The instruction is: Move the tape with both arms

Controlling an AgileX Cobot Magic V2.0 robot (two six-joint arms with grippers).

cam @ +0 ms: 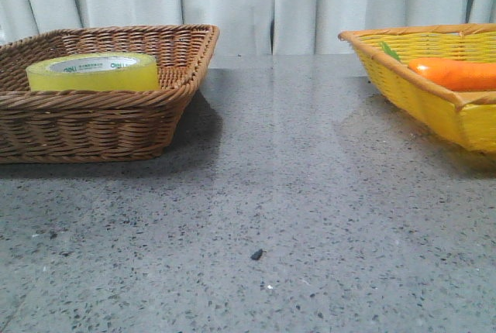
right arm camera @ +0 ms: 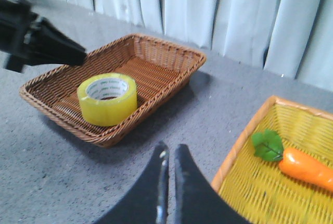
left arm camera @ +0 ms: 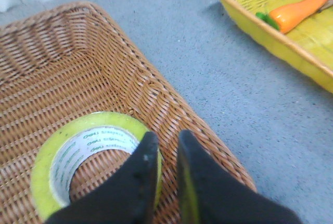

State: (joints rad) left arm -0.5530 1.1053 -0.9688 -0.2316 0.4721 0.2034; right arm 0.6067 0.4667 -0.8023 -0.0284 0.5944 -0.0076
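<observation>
The yellow tape [cam: 93, 73] lies flat in the brown wicker basket [cam: 93, 128] at the left of the table. In the left wrist view my left gripper [left arm camera: 167, 135] hangs over the tape's [left arm camera: 49, 156] near rim with its jaws close together and nothing between them. The right wrist view shows the left gripper [right arm camera: 80, 57] above the basket's far side, apart from the tape [right arm camera: 106, 99]. My right gripper [right arm camera: 171, 147] is shut and empty, above the grey table between the two baskets. Neither gripper shows in the front view.
A yellow basket [cam: 434, 108] at the right holds an orange carrot [cam: 457, 75] with green leaves; both show in the right wrist view too [right arm camera: 234, 156]. Grey speckled table [cam: 271, 193] lies between the baskets. White curtains hang behind.
</observation>
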